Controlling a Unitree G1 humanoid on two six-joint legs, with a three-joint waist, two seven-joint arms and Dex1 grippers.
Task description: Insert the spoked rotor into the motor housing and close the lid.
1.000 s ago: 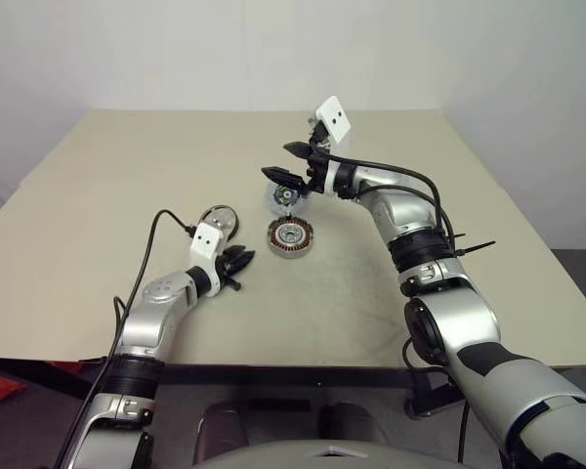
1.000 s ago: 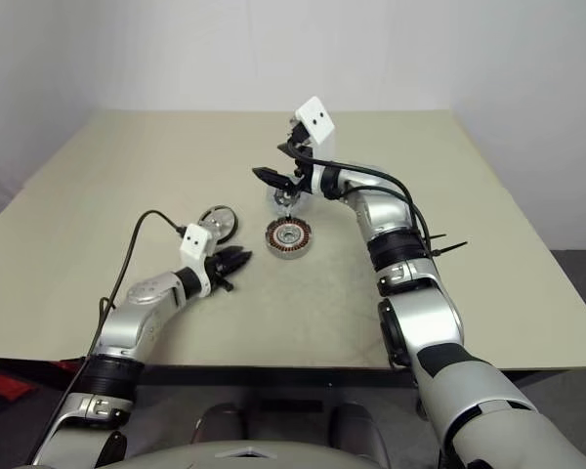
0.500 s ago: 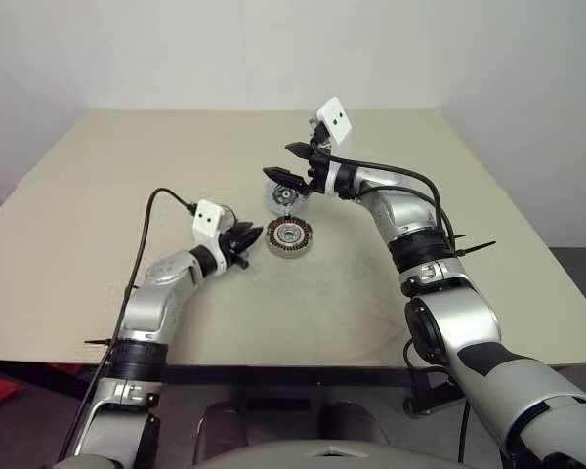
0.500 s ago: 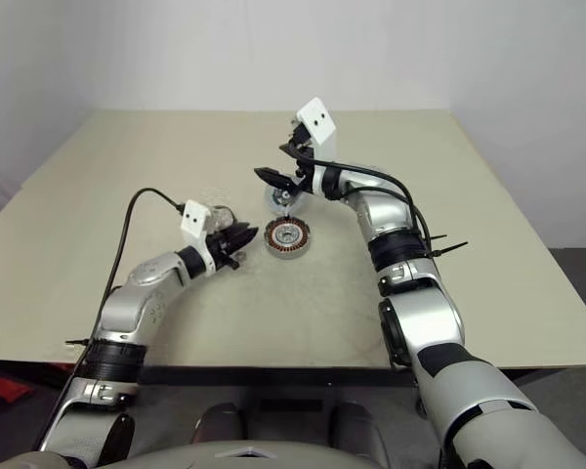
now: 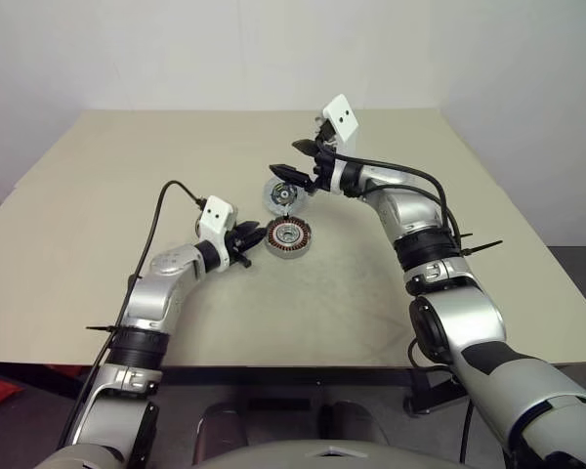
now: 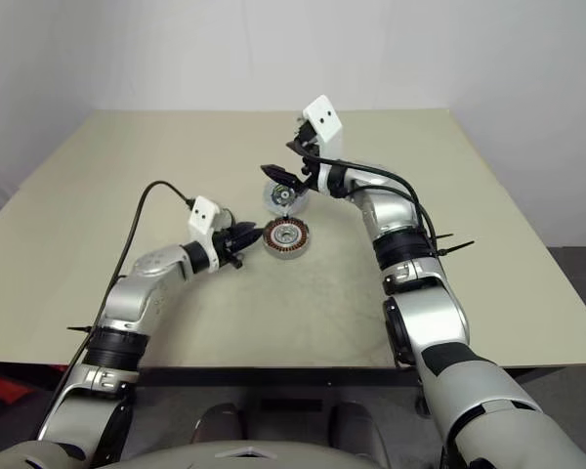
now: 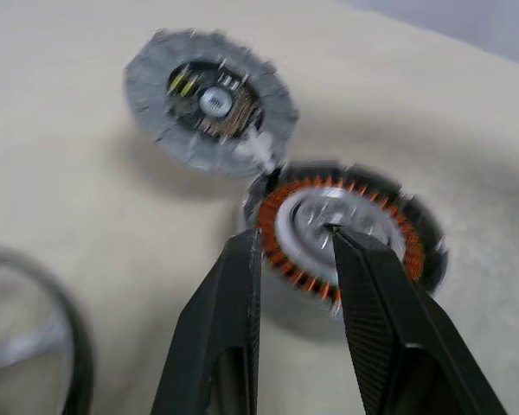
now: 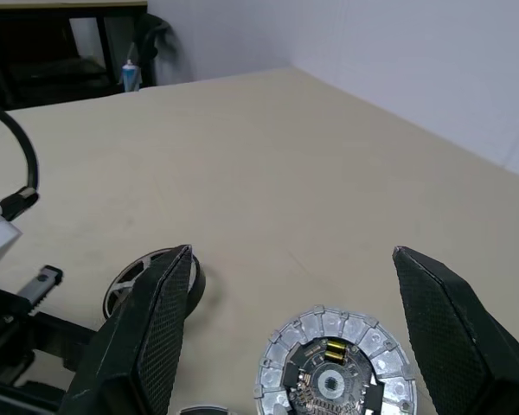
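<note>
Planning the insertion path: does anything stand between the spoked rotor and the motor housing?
Yes: the left gripper, empty, reaches across between the spoked rotor and the motor housing, its fingertips at the housing's rim. The lid stands open at the far edge, off the coils.

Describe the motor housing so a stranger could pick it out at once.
On the beige table, look near the middle, just ahead of the left gripper. The motor housing lies flat there. Unlike the lid tilted open behind it, it shows a ring of copper coils around a silver hub.
</note>
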